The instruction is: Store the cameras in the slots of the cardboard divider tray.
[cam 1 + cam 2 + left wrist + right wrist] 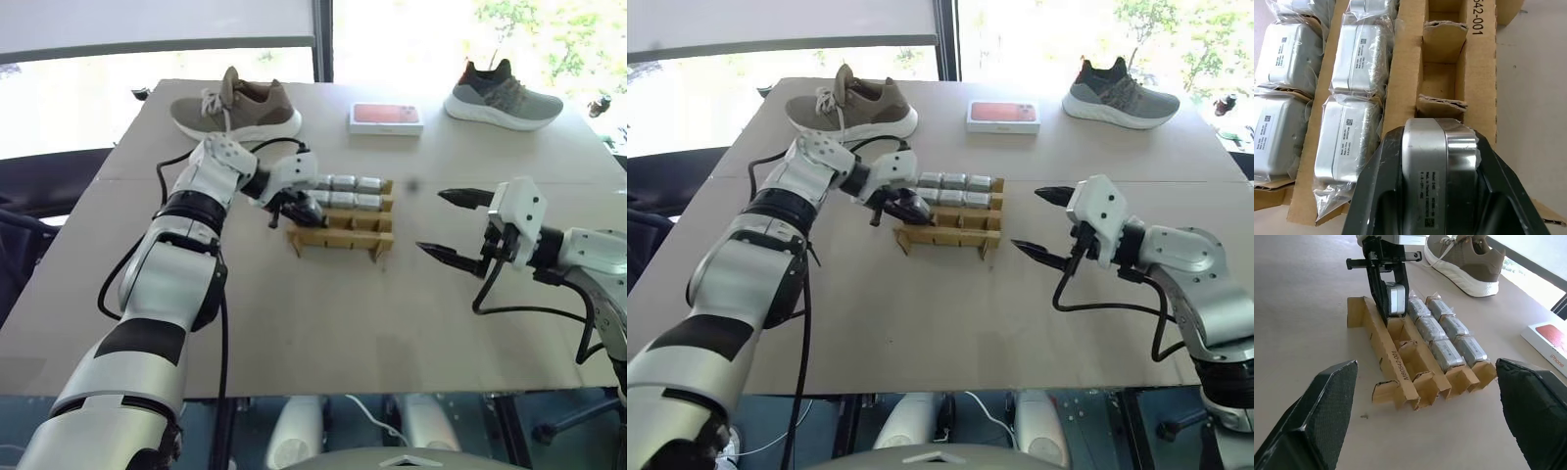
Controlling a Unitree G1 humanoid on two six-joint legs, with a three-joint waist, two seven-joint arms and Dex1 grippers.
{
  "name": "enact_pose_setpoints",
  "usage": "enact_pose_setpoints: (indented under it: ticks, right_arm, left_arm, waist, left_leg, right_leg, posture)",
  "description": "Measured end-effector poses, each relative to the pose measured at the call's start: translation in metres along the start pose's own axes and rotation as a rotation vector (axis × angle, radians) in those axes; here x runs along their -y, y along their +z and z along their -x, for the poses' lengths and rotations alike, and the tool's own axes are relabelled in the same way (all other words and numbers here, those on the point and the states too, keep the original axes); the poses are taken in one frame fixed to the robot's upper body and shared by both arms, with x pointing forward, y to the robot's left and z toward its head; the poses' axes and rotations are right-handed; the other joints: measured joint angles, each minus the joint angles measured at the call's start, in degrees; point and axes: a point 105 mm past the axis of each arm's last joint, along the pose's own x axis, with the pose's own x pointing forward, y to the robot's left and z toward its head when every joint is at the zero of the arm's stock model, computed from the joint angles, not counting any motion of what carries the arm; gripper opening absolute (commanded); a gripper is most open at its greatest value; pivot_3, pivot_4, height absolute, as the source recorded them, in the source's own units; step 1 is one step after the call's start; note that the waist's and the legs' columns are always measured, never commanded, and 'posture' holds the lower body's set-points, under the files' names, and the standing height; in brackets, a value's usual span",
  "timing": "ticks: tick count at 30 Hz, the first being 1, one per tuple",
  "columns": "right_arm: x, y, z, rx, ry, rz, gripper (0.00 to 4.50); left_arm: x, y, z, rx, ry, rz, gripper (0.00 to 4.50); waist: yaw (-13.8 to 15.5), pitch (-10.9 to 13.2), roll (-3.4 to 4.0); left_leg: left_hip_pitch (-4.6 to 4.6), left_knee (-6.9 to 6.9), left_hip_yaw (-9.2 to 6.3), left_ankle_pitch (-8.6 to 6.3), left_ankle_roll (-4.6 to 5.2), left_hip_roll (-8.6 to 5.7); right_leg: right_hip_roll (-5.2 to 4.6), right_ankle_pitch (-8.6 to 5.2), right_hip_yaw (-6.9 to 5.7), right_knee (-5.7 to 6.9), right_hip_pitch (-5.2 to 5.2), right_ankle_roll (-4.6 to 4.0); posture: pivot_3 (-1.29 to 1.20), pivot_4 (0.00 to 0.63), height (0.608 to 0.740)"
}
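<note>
The cardboard divider tray [338, 238] lies mid-table, and several bagged silver cameras [354, 184] fill its two far rows. Its near row of slots [1442, 81] stands empty. My left gripper [292, 210] is shut on a bare silver camera [1440, 161] and hangs, pointing down, just over the left end of the tray by the near row. In the right wrist view this held camera [1397, 298] sits between the black fingers [1377, 286] above the tray's far end. My right gripper [431, 222] is open and holds nothing, level, just right of the tray.
A brown shoe [235, 110] lies at the back left and a grey shoe [505, 98] at the back right. Between them sits a flat white box with an orange top [385, 117]. Bare table [323, 323] stretches in front of the tray.
</note>
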Motion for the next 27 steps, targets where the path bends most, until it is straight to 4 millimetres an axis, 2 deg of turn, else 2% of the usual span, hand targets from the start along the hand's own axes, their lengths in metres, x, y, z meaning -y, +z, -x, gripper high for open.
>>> enact_pose_setpoints:
  ticks: [4,13,18,23,27]
  right_arm:
    - [-0.001,0.002,-0.001,0.005,-0.001,0.005,4.47]
    - [-0.002,0.001,-0.001,0.006,0.001,0.002,4.47]
    - [-0.004,0.001,-0.002,0.005,0.006,0.002,4.47]
    - [-0.005,0.002,-0.003,0.011,-0.002,0.006,4.47]
    - [-0.006,0.002,-0.005,0.018,-0.005,0.0,4.47]
  left_arm:
    - [-0.001,-0.001,0.001,0.019,0.006,0.038,1.08]
    - [0.0,-0.003,0.002,-0.02,0.006,-0.044,1.08]
    - [0.0,0.013,-0.002,0.113,-0.014,0.05,1.08]
    - [-0.004,0.026,0.014,0.179,-0.026,0.124,1.08]
    - [-0.004,0.026,0.016,0.197,-0.027,0.151,1.08]
  waist:
    - [0.0,0.0,0.0]
    - [0.0,0.0,0.0]
    - [0.1,0.0,-0.01]
    - [-0.2,0.0,-0.02]
    - [-0.1,0.0,-0.02]
  left_leg:
    - [-0.01,0.0,0.0,0.0,0.0,0.0]
    - [0.0,0.0,0.01,0.0,0.0,0.01]
    - [-0.16,0.02,-0.03,0.0,0.0,0.0]
    - [-0.23,-0.01,-0.03,-0.08,0.12,-0.01]
    - [-0.23,-0.01,-0.05,-0.09,0.14,0.0]
  right_leg:
    - [0.0,0.0,0.0,-0.01,0.0,0.0]
    - [0.0,0.0,0.01,-0.01,0.0,0.0]
    - [-0.01,0.0,-0.09,-0.08,-0.04,0.0]
    - [-0.01,0.0,-0.09,-0.15,-0.06,0.02]
    - [-0.01,0.0,-0.1,-0.21,-0.06,0.02]
  posture:
    - [0.0,0.15,0.74]
    - [0.0,0.15,0.74]
    - [0.0,0.15,0.74]
    - [0.0,0.15,0.74]
    - [0.0,0.15,0.74]
